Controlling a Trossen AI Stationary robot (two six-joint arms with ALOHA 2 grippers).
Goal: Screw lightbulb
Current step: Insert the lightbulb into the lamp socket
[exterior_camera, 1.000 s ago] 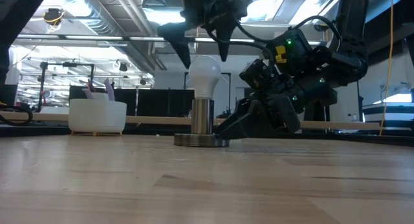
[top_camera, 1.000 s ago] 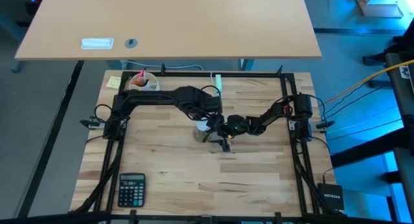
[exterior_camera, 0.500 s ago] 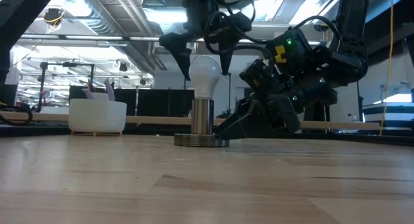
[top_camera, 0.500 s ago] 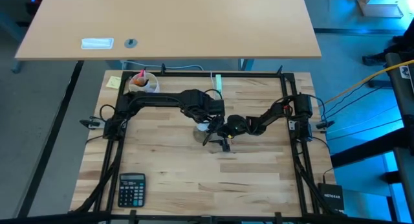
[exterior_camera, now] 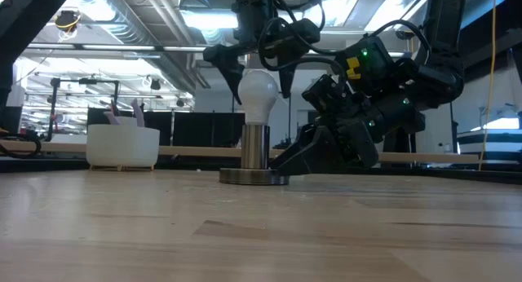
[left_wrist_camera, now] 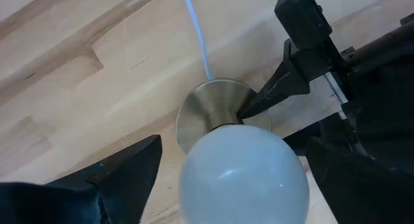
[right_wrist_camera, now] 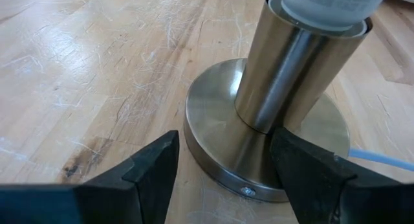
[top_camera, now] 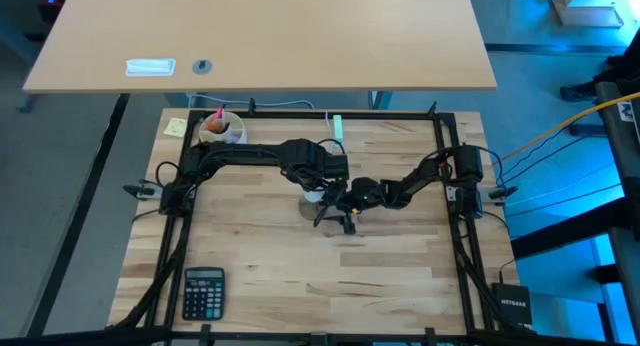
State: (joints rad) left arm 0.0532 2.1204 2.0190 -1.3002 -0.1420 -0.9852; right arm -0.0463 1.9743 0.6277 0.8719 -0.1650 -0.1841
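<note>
While my right gripper [right_wrist_camera: 220, 179] sat low on the table [right_wrist_camera: 77, 68], its half-open fingers [right_wrist_camera: 145, 169] stood on both sides of the metal socket base [right_wrist_camera: 220, 140], touching it as far as I could tell. The lightbulb [exterior_camera: 257, 93] stood upright in the socket tube [exterior_camera: 255, 146]. My left gripper [exterior_camera: 254, 66] hung above, its fingers [left_wrist_camera: 119, 172] wide open on each side of the bulb, not yet pressing the glass. Farther back was a white bowl [exterior_camera: 122, 146].
</note>
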